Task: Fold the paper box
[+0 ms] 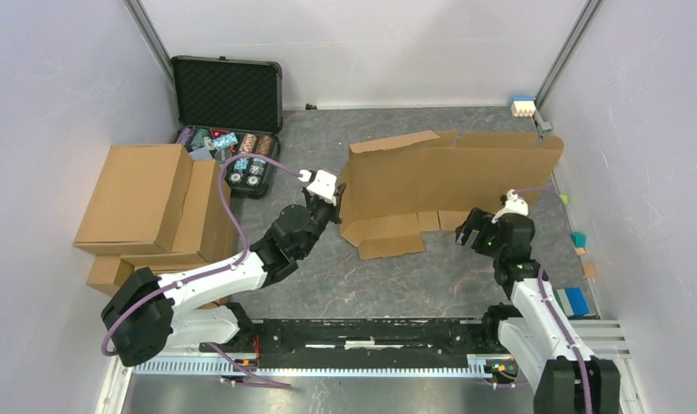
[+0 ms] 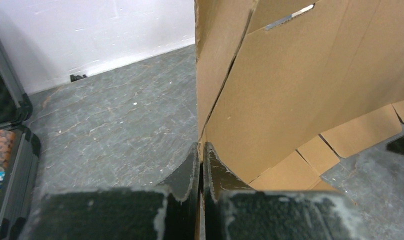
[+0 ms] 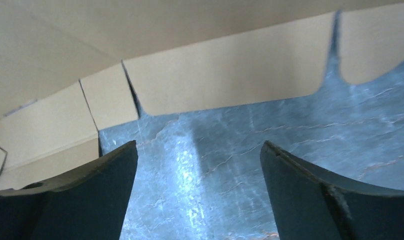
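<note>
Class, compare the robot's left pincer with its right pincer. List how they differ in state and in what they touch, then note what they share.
The left pincer is shut, the right pincer wide open. The left pincer clamps the edge of the cardboard sheet; the right pincer holds nothing, with only table in its gap. Both are black and sit close to the sheet.

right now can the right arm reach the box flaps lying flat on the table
Probably yes: the right gripper is open, with only bare table between it and the flaps of the paper box just ahead.
</note>
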Available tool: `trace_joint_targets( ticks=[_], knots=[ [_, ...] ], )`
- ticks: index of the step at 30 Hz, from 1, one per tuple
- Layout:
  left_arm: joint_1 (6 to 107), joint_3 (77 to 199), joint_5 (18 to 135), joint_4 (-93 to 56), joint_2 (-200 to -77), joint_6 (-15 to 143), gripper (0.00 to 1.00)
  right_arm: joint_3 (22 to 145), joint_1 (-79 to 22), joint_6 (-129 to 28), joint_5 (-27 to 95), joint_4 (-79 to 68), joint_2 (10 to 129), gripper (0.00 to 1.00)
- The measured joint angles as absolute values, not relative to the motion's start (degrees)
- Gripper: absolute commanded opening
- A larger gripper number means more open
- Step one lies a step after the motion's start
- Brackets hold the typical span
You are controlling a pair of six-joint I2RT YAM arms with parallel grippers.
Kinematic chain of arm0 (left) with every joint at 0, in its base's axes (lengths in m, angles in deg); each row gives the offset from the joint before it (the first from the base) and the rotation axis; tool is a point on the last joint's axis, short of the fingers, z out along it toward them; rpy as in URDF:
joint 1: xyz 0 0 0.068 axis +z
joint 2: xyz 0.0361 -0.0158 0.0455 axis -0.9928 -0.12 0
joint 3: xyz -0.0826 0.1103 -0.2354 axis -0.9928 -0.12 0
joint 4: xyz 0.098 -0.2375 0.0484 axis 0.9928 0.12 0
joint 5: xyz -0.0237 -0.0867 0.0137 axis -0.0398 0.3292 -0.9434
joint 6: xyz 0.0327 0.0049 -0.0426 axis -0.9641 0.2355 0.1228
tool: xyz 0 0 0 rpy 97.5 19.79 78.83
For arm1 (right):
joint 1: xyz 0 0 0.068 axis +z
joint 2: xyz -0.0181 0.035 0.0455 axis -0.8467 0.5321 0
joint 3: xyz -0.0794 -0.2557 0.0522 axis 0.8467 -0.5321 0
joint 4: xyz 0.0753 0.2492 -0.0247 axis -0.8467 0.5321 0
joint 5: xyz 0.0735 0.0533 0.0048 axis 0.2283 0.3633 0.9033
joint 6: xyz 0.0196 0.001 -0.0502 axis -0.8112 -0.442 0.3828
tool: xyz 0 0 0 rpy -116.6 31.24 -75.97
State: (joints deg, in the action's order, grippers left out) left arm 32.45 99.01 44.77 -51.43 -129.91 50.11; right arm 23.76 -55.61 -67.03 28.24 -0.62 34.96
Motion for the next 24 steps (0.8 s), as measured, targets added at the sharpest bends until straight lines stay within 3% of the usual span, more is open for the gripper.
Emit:
trace_joint_targets(
  ticks=[12,24],
  knots=[
    [32.5,98.0,40.8,-51.5,-130.1,49.5,0.02,28.9,-80.8,-63.8,34.9,-1.2,30.3,0.96],
    [32.5,98.2,40.9,-50.6,-130.0,48.9,0.02,25.8,-82.4,-63.3,41.2,-16.1,30.3,0.98]
  ],
)
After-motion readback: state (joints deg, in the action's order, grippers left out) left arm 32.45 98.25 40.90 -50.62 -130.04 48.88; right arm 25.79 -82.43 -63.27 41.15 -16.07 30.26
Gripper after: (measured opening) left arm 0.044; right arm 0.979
